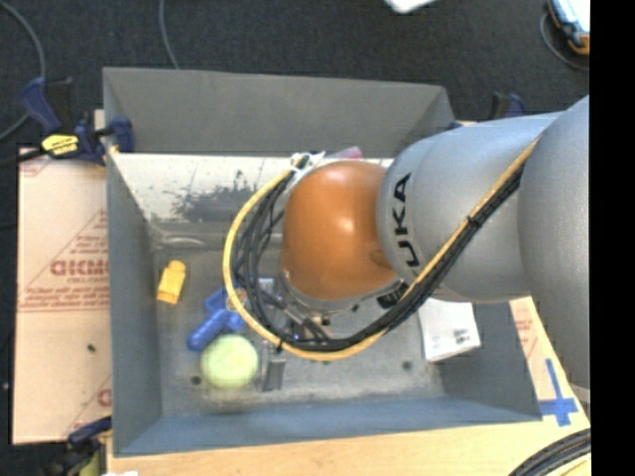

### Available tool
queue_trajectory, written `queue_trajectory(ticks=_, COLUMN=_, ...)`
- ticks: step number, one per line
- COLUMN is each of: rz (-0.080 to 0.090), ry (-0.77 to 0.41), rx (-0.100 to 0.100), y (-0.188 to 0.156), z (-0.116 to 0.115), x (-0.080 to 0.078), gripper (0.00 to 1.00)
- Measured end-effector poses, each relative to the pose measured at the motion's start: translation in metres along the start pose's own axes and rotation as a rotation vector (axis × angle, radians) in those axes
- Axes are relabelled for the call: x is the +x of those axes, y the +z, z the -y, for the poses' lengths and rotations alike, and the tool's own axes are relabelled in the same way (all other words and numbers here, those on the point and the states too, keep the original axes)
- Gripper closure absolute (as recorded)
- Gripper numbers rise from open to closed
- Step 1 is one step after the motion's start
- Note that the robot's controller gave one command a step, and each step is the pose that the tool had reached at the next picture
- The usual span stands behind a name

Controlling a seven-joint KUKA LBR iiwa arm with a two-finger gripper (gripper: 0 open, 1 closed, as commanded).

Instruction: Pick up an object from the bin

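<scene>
We see the gripper (276, 357) low under the orange cover (332, 228), toward seven o'clock of the bin (134, 296); wide or narrow, we cannot tell. A green ball (230, 362) lies just at its nine o'clock, a blue piece (212, 322) at ten, and a yellow block (171, 282) beyond.

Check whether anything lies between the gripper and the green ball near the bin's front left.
Nothing visible does. The gripper sits just to the view's right of the green ball, with no object between them. The blue piece lies at the ball's upper left, away from the gripper's side.
</scene>
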State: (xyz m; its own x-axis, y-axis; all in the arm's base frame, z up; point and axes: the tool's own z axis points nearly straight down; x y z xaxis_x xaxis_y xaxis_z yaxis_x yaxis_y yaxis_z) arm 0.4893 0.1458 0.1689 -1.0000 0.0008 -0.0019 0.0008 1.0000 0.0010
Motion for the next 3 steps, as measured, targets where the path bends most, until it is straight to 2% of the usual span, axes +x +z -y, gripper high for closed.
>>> queue_trajectory(ticks=1, rz=-0.005, ry=-0.151, rx=0.001, y=0.068, z=-0.003, x=-0.008, gripper=0.00)
queue_trajectory(ticks=2, rz=0.003, ry=-0.107, rx=-0.003, y=0.072, z=-0.040, x=-0.010, gripper=0.00)
queue_trajectory(ticks=3, rz=0.000, ry=-0.222, rx=-0.001, y=0.099, z=-0.028, x=-0.028, gripper=1.00)
